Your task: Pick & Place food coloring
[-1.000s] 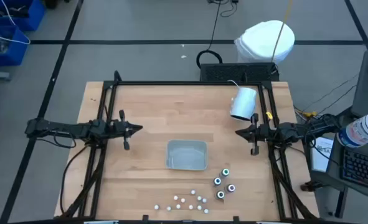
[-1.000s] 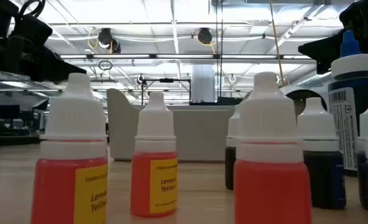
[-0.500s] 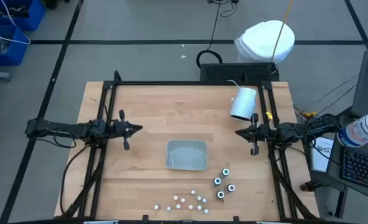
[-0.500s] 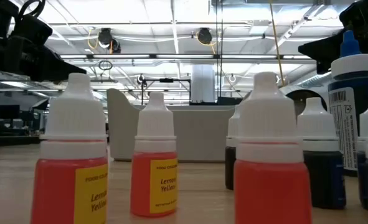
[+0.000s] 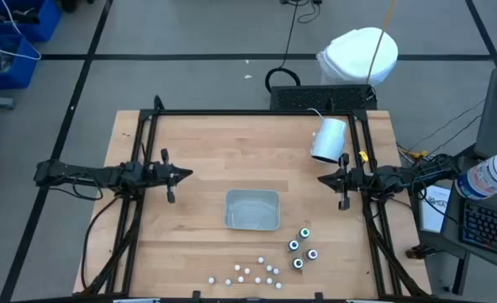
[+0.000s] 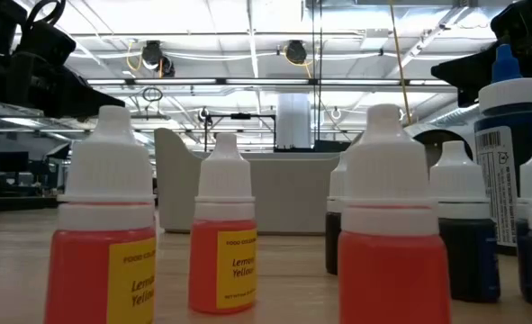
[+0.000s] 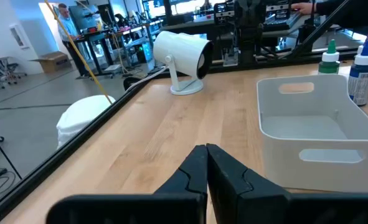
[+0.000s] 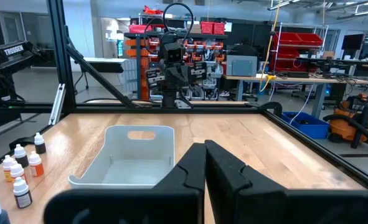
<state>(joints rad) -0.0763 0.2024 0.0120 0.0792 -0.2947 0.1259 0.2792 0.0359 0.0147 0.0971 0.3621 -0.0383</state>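
The food coloring (image 5: 302, 249), a dozen or so tiny bottles with white caps, stands upright on the table by its near edge. Two other bottles, a green-tipped bottle (image 7: 330, 60) and a blue-tipped bottle (image 7: 361, 76), show beyond the bin in the left wrist view. A dark blue bottle (image 6: 507, 153) stands at the right in the low view. My left gripper (image 5: 186, 174) hovers shut and level at the table's left side. My right gripper (image 5: 322, 179) hovers shut and level at the right side. Both are empty and far from the bottles.
A white bin (image 5: 252, 209) stands between the grippers, slightly nearer the front. Several orange bottles (image 5: 248, 273) of the food coloring stand by the near edge, close up in the low view (image 6: 111, 225). A white lamp-like object (image 5: 328, 139) lies at the far right.
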